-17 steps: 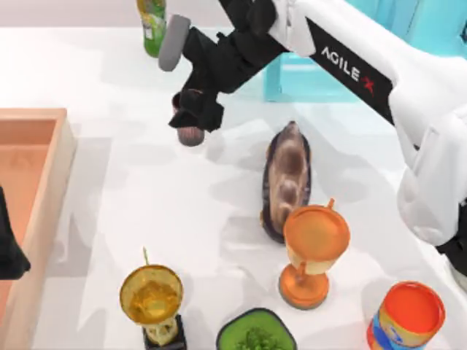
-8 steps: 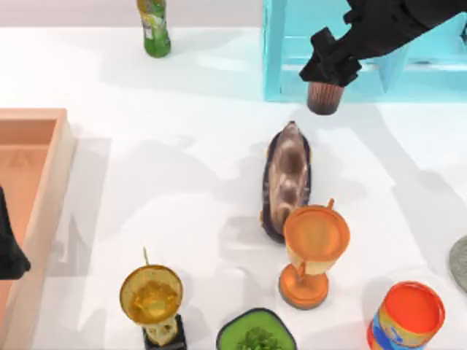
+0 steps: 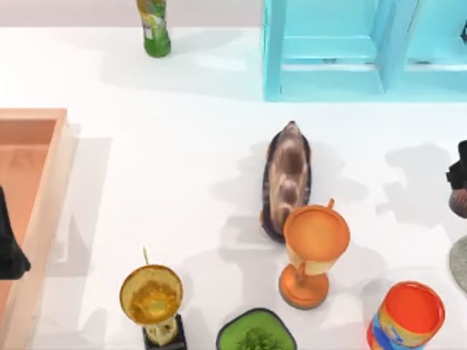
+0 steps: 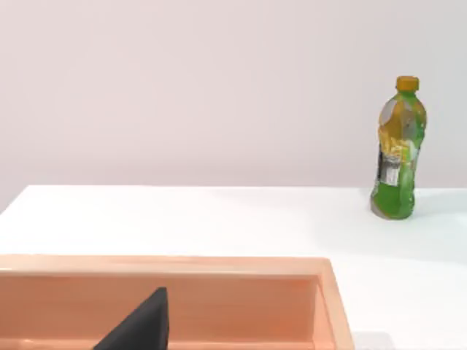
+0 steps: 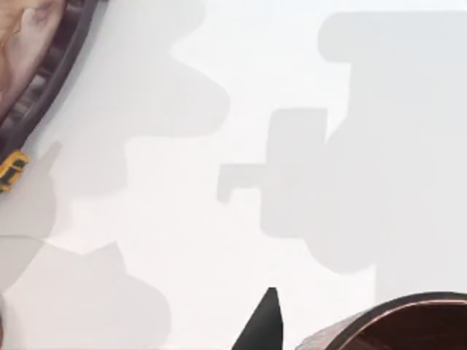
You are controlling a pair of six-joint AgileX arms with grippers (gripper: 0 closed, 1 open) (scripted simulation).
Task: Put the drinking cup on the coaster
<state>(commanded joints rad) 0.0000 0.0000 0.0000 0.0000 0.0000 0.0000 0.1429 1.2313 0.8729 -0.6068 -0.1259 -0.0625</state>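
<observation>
Spanning the whole top view, the white table (image 3: 168,168) carries most of the items; a pale plain wall stands behind it in the left wrist view. At the far right sits a turquoise shelf unit (image 3: 328,51). Along the left edge lies a peach-coloured wooden tray (image 3: 44,182), with the parked left gripper (image 3: 9,248) over its near part; whether its fingers are parted cannot be told. Near the centre rests a dark oval dish with brown contents (image 3: 286,179), just far of the orange stemmed goblet (image 3: 315,248), which it appears to touch. To the near right stands the orange-topped can (image 3: 408,317). At the near edge stand the gold trophy cup (image 3: 152,295) on its black base and a dark bowl of green matter (image 3: 255,337). A green bottle with a yellow cap (image 3: 155,29) stands upright at the far edge, well apart from the rest.

At the right edge, the right gripper (image 3: 458,171) holds the drinking cup (image 3: 460,203) clamped between its fingers, above the table. The cup's brown rim also appears in the right wrist view. The coaster (image 3: 460,262) lies just nearer, at the right edge, partly cut off, apart from the cup. The can is its closest neighbour.
</observation>
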